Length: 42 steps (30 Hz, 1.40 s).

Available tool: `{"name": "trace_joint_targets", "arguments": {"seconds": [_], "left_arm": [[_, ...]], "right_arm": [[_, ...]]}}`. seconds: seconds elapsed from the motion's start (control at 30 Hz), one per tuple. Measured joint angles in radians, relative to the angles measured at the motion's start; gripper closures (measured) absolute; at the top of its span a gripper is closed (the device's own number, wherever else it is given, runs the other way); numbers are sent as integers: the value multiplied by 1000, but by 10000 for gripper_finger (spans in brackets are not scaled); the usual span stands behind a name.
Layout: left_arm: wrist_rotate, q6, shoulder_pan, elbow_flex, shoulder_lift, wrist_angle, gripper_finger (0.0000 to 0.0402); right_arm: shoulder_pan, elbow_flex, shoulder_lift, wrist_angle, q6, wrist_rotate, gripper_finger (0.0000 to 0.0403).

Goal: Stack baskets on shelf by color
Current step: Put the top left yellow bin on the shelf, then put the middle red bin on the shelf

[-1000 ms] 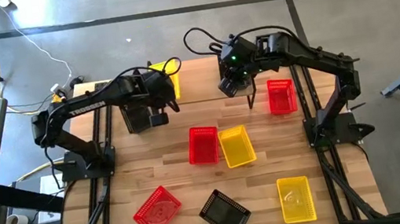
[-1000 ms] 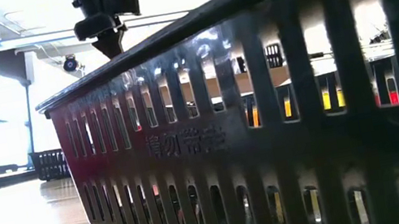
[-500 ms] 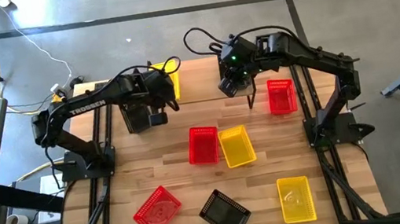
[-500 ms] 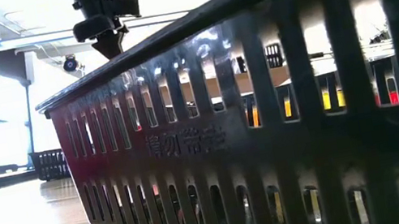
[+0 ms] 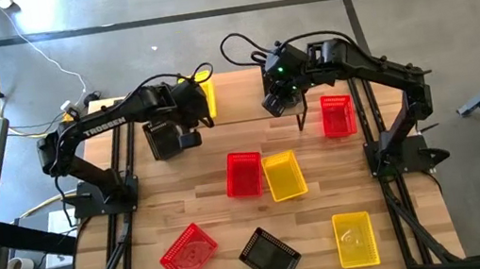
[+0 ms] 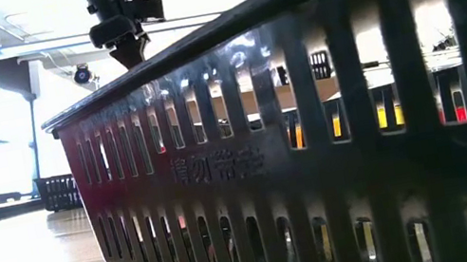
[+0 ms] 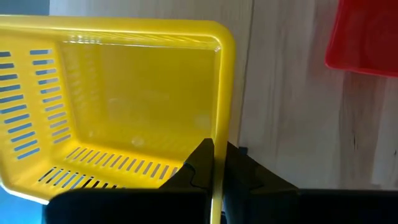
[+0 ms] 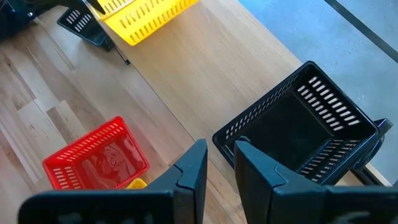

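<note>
Tabletop point(image 5: 213, 210): baskets loose, unsorted; my left gripper point(image 7: 214, 163) clenched on yellow basket point(image 7: 124, 106) by far edge; my right gripper point(image 8: 219, 163), unclenched, empty, over black basket point(image 8: 305, 124).

The light wooden plank table point(image 5: 213, 210) carries loose perforated plastic baskets: a red one point(image 5: 244, 173) touching a yellow one point(image 5: 284, 175) at the centre, a red one point(image 5: 337, 114) at two o'clock, a red point(image 5: 188, 253), a black point(image 5: 270, 256) and a yellow point(image 5: 355, 238) along six o'clock.
</note>
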Motion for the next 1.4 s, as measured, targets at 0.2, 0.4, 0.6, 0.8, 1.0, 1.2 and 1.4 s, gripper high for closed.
{"name": "trace_joint_targets", "arguments": {"seconds": [0.2,0.4,0.6,0.8,1.0,1.2,1.4], "left_arm": [[6,0,0,0,0,0,393],[7,-2,0,0,0,-1,374],[6,-4,0,0,0,1,360],[11,-27,0,0,0,40,348],[14,-45,-1,0,0,51,328],[44,-80,-1,7,0,42,301],[71,-132,-1,81,0,18,273]], "right_arm": [[0,0,0,0,-5,0,337],[0,0,0,0,-7,0,337],[0,0,0,0,-7,0,337],[0,0,0,0,-7,0,337],[0,0,0,0,-8,0,337],[0,0,0,0,-8,-1,337],[0,0,0,2,-54,-47,337]]}}
